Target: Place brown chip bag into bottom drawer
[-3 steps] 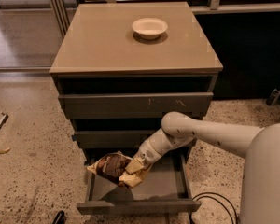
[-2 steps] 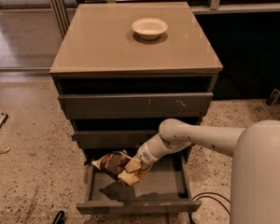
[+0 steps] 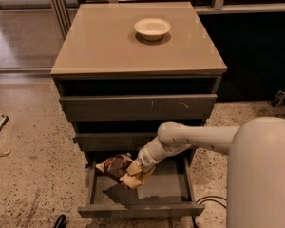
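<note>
Bottom drawer open; gripper over it, fingers still pinching brown chip bag.

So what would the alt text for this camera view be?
The robot's gripper holds a brown chip bag over the open bottom drawer of a grey cabinet. A white bowl sits on top.

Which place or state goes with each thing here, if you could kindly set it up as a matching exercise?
Things:
1. brown chip bag
2. white bowl
3. bottom drawer
4. gripper

Places or states:
A. pulled open, lowest of the stack
B. on top of the cabinet
C. held over the drawer floor
D. shut on the bag

Pairs: 1-C, 2-B, 3-A, 4-D
</note>
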Robot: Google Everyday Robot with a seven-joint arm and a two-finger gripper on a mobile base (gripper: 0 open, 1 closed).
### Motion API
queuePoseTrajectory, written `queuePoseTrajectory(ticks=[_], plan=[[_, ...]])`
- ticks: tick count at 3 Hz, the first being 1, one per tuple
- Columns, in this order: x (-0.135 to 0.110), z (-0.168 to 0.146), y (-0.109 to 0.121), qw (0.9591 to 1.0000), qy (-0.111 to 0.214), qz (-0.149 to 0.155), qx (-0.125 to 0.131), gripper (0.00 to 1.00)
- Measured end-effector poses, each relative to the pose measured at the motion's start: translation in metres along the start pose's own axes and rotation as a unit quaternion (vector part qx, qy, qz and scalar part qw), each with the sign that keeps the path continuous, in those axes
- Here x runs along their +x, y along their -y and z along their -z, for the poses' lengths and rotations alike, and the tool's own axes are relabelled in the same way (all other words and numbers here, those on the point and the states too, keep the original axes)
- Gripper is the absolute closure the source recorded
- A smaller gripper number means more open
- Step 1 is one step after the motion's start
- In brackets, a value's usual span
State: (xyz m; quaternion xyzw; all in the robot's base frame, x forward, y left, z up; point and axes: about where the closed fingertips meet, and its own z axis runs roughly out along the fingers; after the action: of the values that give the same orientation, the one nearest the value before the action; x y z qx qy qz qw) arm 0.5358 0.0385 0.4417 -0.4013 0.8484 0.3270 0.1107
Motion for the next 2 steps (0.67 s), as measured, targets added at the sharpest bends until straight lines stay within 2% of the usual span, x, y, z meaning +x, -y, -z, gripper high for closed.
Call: queuePoseTrajectory(ticks=[1,2], plan=[[0.009,-0.032,0.038,0.9980,-0.023,-0.026,0.054,1.00],[0.022,-0.069,0.086,0.9933,-0.044,-0.054,0.092,1.00]])
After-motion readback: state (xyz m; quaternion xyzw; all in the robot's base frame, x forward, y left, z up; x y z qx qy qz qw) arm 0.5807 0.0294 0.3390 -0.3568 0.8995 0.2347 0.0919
